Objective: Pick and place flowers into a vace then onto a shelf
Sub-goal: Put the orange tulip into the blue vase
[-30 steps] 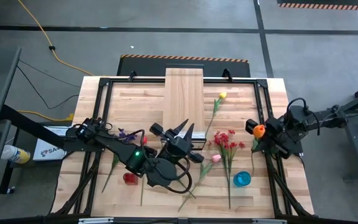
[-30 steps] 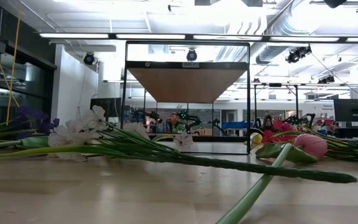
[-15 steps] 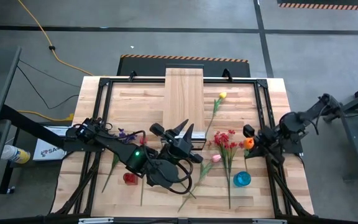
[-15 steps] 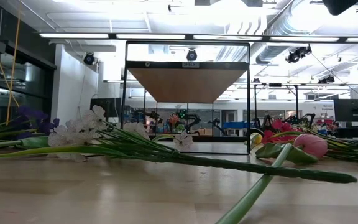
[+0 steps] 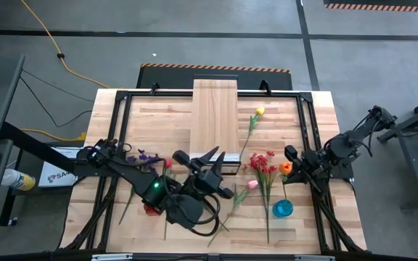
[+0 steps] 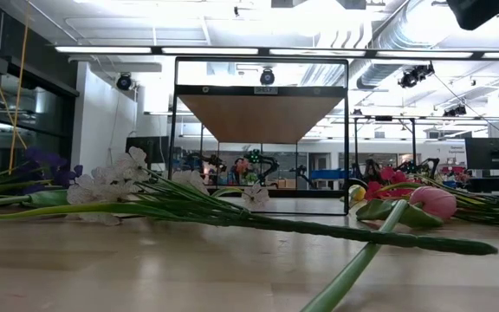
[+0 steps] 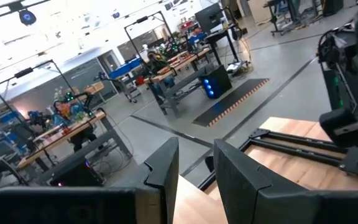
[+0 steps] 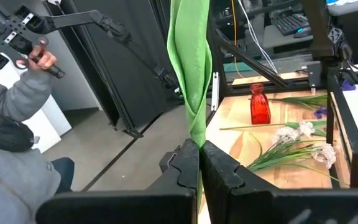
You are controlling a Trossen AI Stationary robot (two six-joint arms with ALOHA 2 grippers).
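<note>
At the table's right edge, right gripper [image 5: 290, 164] clamped on the stem [image 8: 191, 93] of an orange tulip [image 5: 287, 167], held off the wood, just above and beyond the blue vase [image 5: 282, 209]. Mid-table, left gripper [image 5: 212, 156] idle near the shelf [image 5: 215, 109], fingers [image 7: 166, 168] slightly apart on nothing. Flat on the table: yellow tulip [image 5: 259, 112], red spray [image 5: 262, 161], pink tulip [image 5: 252, 184], white spray [image 8: 297, 132]; red vase [image 8: 259, 104] upright. Likely step: carrying the tulip to a vase. Next, probably: stem turned upright, tip lined up over the blue vase's mouth, then lowered in before release.
</note>
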